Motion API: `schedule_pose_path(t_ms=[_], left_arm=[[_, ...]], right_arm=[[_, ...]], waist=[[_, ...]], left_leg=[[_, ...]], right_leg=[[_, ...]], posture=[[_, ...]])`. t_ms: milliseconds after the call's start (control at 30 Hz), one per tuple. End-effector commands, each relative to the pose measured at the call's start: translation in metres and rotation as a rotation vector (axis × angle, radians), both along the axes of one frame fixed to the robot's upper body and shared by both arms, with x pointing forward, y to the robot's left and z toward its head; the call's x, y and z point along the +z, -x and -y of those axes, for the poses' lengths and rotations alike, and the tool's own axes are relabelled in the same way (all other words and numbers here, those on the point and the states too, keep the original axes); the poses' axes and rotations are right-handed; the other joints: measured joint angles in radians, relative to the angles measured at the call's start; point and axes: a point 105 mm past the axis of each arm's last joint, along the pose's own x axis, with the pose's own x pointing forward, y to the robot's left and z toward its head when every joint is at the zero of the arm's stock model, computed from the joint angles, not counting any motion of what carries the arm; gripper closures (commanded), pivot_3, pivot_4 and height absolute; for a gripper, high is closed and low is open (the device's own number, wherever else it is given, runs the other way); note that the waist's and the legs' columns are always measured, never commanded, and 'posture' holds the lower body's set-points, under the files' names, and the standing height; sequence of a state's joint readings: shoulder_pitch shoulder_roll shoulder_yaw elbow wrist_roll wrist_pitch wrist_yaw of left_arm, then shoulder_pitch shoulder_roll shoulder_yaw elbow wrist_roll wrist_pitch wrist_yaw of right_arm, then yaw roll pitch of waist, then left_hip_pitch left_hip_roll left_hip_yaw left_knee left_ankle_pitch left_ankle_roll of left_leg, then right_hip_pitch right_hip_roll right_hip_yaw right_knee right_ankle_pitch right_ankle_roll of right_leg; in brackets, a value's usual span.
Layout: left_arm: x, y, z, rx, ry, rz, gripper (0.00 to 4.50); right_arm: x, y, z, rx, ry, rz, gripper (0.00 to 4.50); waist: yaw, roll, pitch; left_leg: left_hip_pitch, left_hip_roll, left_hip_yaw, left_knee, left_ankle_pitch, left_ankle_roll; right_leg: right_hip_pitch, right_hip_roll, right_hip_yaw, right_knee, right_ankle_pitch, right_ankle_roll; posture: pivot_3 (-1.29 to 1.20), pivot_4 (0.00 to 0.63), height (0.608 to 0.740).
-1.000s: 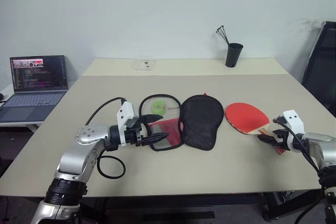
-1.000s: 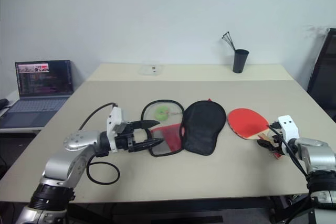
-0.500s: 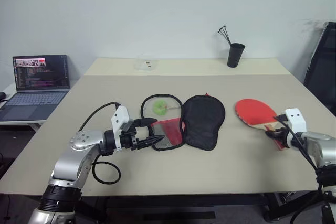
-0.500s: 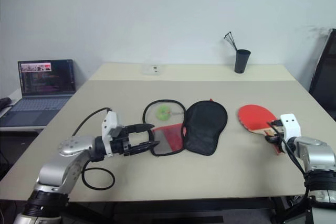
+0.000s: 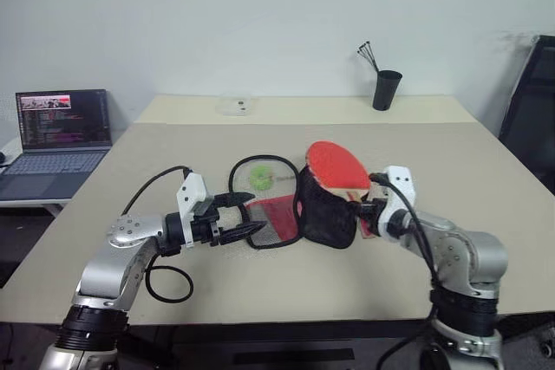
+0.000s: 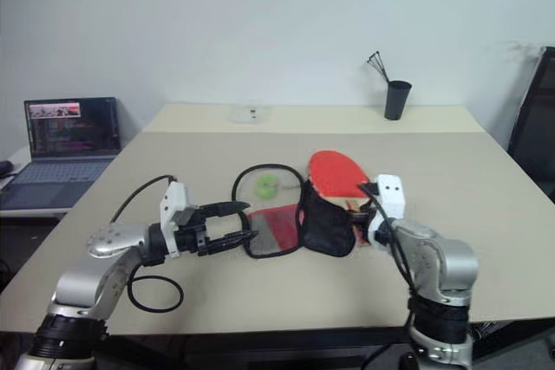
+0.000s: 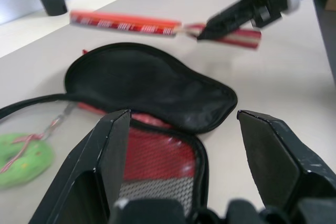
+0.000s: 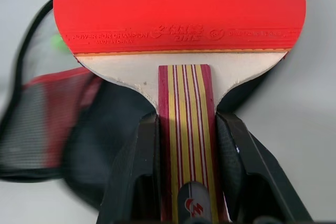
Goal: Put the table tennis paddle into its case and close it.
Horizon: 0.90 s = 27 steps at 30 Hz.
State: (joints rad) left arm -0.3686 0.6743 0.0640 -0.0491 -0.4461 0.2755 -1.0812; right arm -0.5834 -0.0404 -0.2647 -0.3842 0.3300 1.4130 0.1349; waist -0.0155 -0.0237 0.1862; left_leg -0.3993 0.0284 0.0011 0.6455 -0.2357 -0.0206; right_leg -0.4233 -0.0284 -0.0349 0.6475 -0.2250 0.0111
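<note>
Spanning a white-walled room, beige table (image 5: 486,171); right end effector (image 5: 362,211) gripping paddle (image 5: 338,165), left end effector (image 5: 244,217) open.

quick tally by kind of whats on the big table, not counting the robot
paddle: 1
case: 1
green ring-shaped charm: 1
black cup: 1
clear box: 1
total: 5
</note>
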Motion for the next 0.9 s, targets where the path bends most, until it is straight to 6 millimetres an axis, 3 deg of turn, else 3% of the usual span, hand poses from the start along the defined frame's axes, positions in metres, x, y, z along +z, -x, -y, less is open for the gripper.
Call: schedule_pose_path(t_ms=[33, 367, 833, 900], left_arm=[[0.016, 0.001, 0.0, -0.005, 0.001, 0.063, 0.96], [0.015, 0.003, 0.002, -0.005, -0.006, 0.063, 0.96], [0.015, 0.004, 0.002, 0.003, -0.008, 0.06, 0.96], [0.014, 0.004, 0.002, 0.003, -0.008, 0.06, 0.96]], right_arm=[[0.018, -0.005, 0.001, -0.073, 0.003, 0.071, 3.44], [-0.014, -0.031, -0.017, -0.136, 0.02, 0.015, 3.44], [-0.028, -0.038, -0.024, -0.165, 0.025, -0.008, 3.44], [-0.028, -0.039, -0.024, -0.175, 0.024, -0.009, 2.72]], waist=[[0.006, 0.0, 0.0], [0.003, 0.0, 0.0], [-0.013, 0.0, 0.0], [-0.013, 0.0, 0.0]], left_leg=[[0.0, -0.001, 0.001, 0.0, 0.0, 0.0], [0.0, -0.001, 0.002, -0.001, 0.0, 0.0], [0.001, 0.0, 0.001, 0.0, 0.0, 0.0], [0.001, 0.001, 0.001, 0.0, 0.0, 0.0]], right_leg=[[0.0, -0.001, 0.0, 0.0, 0.0, 0.0], [-0.001, 0.0, 0.0, -0.001, 0.0, -0.001], [0.0, 0.001, 0.0, 0.0, 0.0, -0.001], [0.0, 0.001, 0.0, 0.0, 0.0, -0.001]], posture=[[0.0, 0.15, 0.74], [0.0, 0.15, 0.74], [0.0, 0.15, 0.74], [0.0, 0.15, 0.74]])
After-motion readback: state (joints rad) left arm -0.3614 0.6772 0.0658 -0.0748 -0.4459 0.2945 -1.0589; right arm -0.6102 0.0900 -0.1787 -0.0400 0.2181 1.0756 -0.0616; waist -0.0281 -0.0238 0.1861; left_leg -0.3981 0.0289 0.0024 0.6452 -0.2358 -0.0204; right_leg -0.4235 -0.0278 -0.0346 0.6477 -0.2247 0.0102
